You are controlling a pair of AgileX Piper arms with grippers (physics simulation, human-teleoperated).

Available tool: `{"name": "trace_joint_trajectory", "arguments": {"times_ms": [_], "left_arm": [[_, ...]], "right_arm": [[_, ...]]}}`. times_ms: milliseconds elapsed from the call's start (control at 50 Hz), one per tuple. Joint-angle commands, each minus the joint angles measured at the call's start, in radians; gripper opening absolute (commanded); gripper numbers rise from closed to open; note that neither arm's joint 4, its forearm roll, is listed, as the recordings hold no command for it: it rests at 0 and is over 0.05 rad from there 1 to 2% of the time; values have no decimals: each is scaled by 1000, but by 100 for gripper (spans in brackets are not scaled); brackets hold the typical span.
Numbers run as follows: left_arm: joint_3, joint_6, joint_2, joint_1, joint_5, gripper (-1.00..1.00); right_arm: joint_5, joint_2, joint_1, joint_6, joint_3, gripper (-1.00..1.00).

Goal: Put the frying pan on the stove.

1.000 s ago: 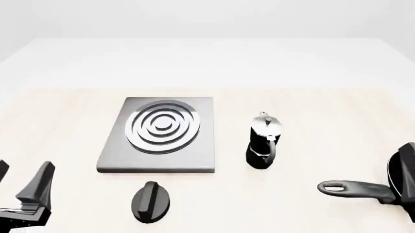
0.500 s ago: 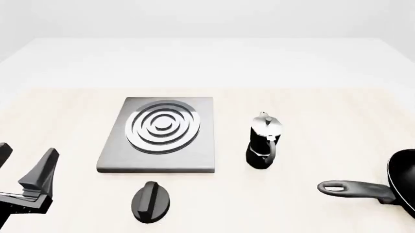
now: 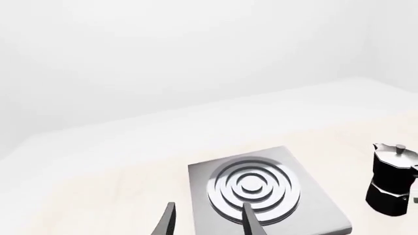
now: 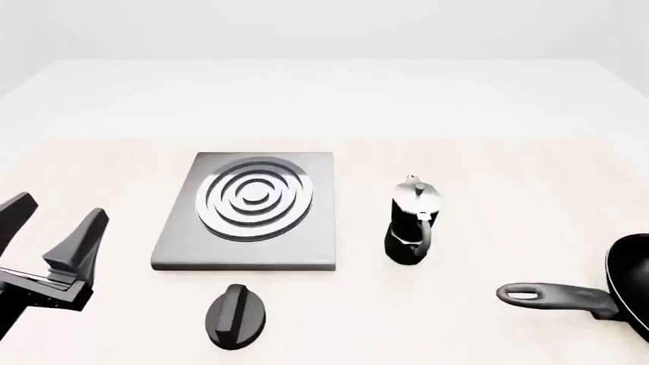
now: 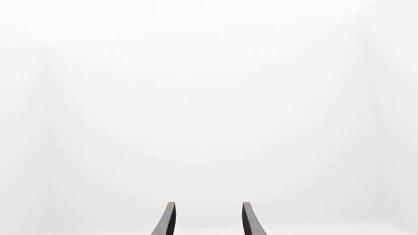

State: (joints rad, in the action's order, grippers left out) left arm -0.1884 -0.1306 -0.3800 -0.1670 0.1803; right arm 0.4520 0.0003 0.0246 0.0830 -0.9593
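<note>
Pan [image 4: 615, 293] on table [image 4: 487, 175] at right edge, well apart from stove [image 4: 249, 213]; burner bare. Nothing done yet. Left tool [image 4: 49, 228] apart, empty. Right tool [image 5: 207, 219] apart, empty. Grasp, carry and placement remain.

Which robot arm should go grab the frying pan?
Probably the right. The frying pan lies at the table's far right edge, on that arm's side. The left hand, open, is across the table beyond the stove.

Frying pan [image 4: 621, 285] bowl cut by right edge; handle and part of bowl show.
</note>
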Motion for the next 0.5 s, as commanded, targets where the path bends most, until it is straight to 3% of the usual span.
{"name": "trace_joint_trajectory", "arguments": {"times_ms": [20,260,500], "left_arm": [[-30,-9,-60,-36,30,100],[-66,-25,-125,-73,52,100],[-110,-35,-206,-136,80,100]], "right_arm": [[115,0,-16,20,-238,100],[250,0,-17,34,-494,100],[308,0,-29,48,-608,100]]}}
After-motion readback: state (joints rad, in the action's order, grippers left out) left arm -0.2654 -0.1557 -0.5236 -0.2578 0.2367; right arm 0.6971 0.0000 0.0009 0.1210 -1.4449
